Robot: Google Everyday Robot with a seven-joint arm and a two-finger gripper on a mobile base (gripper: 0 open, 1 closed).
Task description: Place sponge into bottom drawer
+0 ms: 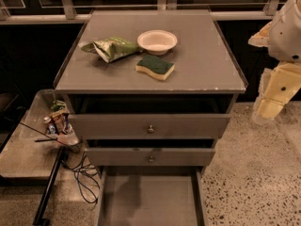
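Note:
The sponge (155, 66), dark green face up over pale yellow foam, lies on the grey cabinet top (202, 69), just in front of the white bowl. The bottom drawer (150, 201) is pulled out at floor level below the cabinet, and its flat grey floor is bare. My gripper (273, 100), with pale yellow parts under the white arm, hangs at the right edge of the view. It is to the right of the cabinet, higher than its top and well apart from the sponge.
A white bowl (157, 41) and a green foil snack bag (113, 47) sit behind the sponge. Two grey drawer fronts with knobs (150, 128) stand above the open drawer. A low side table with clutter (59, 121) and loose cables (80, 173) are at the left.

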